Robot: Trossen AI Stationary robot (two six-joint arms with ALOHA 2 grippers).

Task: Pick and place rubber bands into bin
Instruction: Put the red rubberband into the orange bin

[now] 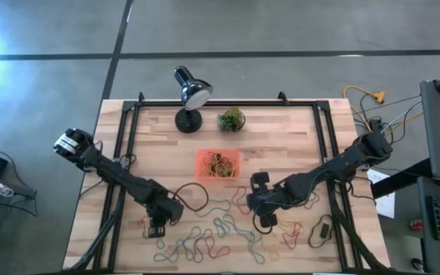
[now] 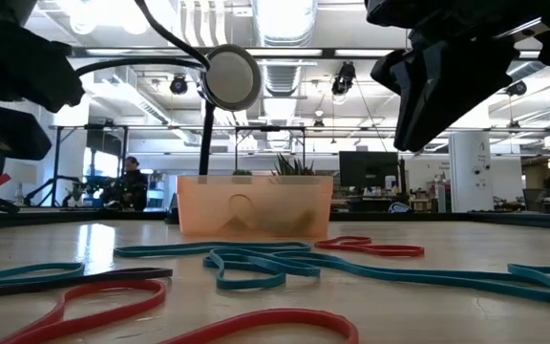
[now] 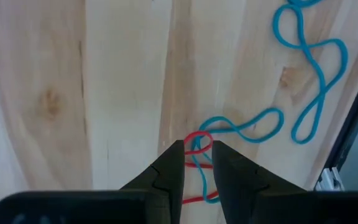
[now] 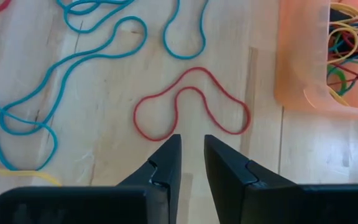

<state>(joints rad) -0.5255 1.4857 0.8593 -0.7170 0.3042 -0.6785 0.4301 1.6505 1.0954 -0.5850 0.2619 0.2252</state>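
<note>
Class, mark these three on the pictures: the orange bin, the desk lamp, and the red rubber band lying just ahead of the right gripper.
bin (image 1: 202, 157): high view, on its left rim.
desk lamp (image 1: 193, 92): high view, on its shade.
red rubber band (image 4: 219, 91): right wrist view, on the loop's upper curve.

Red, teal and yellow rubber bands (image 4: 191, 110) lie on the pale wood-grain surface (image 4: 104, 155); the bin (image 4: 303, 68) at upper right is translucent orange.
</note>
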